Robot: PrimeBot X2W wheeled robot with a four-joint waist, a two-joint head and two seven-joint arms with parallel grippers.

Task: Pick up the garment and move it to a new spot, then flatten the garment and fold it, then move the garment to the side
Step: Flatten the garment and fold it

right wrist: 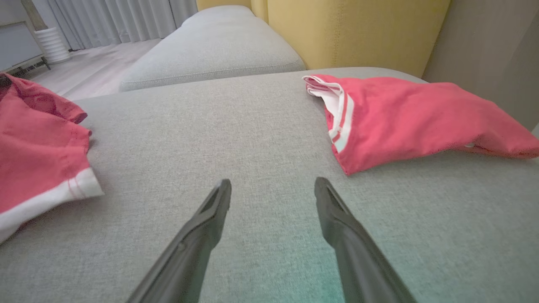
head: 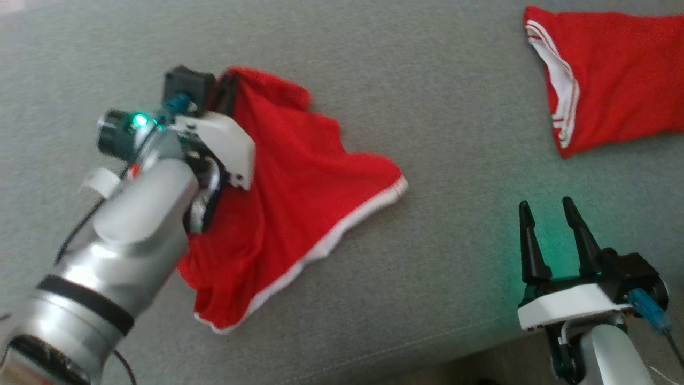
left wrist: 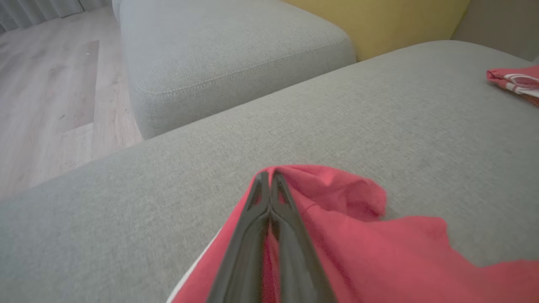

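Red garment (head: 299, 176), left end effector (left wrist: 269, 176) pinching

**Grey seating, yellow back, pale floor**

A broad grey cushion (head: 427, 80) spreads across the scene. A striped red garment (head: 625, 85) lies near its far right corner. A second grey cushion (left wrist: 227, 54) sits just beside the first, both against a yellow padded back (right wrist: 358, 29). Beyond them are a pale wood floor (left wrist: 46, 84), grey curtains (right wrist: 118, 21) and a white ribbed cylinder (right wrist: 51, 44).

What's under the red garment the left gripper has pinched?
Grey cushion shows all round the garment. The left gripper is shut on its raised edge. Anything beneath the cloth is covered by folds.
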